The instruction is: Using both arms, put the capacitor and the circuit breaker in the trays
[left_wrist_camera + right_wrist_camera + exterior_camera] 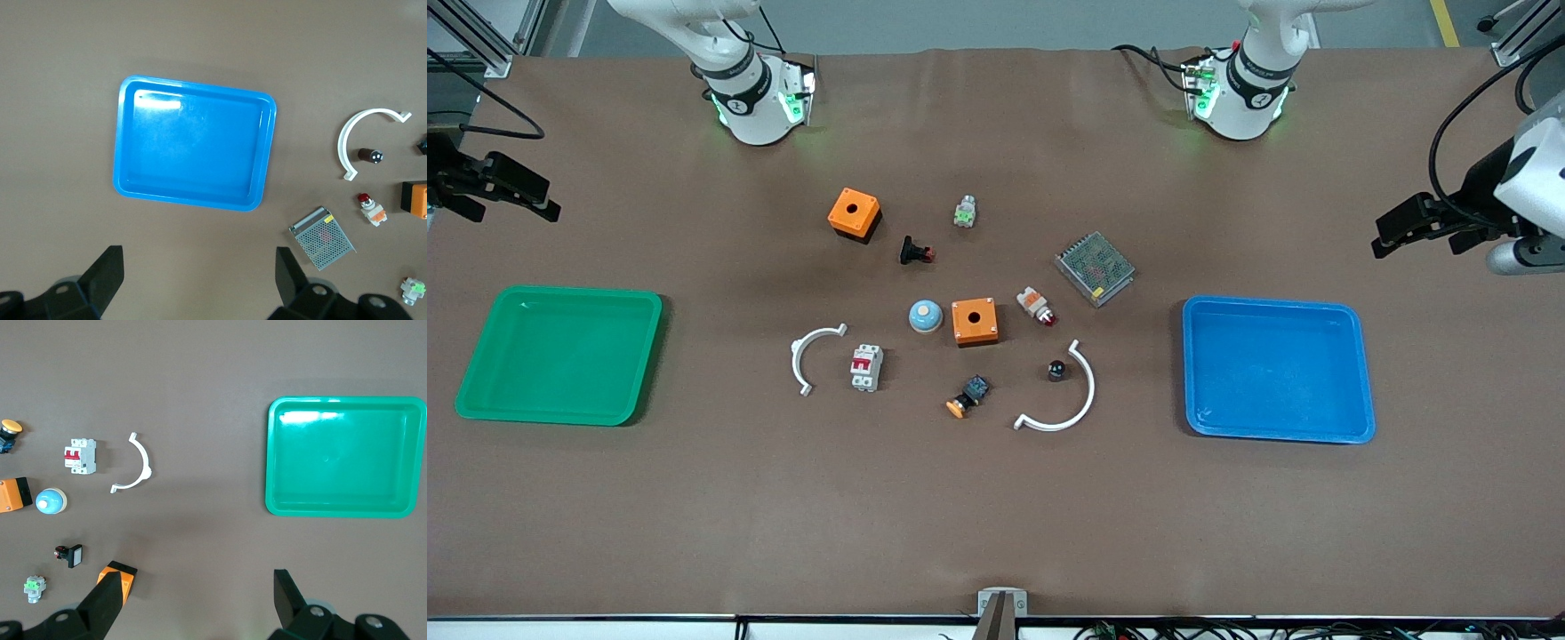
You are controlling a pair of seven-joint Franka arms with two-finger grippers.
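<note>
The capacitor (1056, 369), a tiny black cylinder with a shiny top, stands inside a white arc near the blue tray (1276, 369); it also shows in the left wrist view (369, 155). The circuit breaker (866, 367), white with red toggles, lies beside a smaller white arc toward the green tray (560, 354); it also shows in the right wrist view (80, 456). My left gripper (1414, 238) is open and empty, up high past the blue tray (193, 143). My right gripper (538, 197) is open and empty, up high past the green tray (343, 457).
In the middle of the table lie two orange boxes (855, 214) (975, 321), a black push-button (915, 252), a green-white part (964, 213), a mesh power supply (1095, 268), a white-orange part (1037, 306), a blue dome (926, 316) and an orange-capped part (967, 396).
</note>
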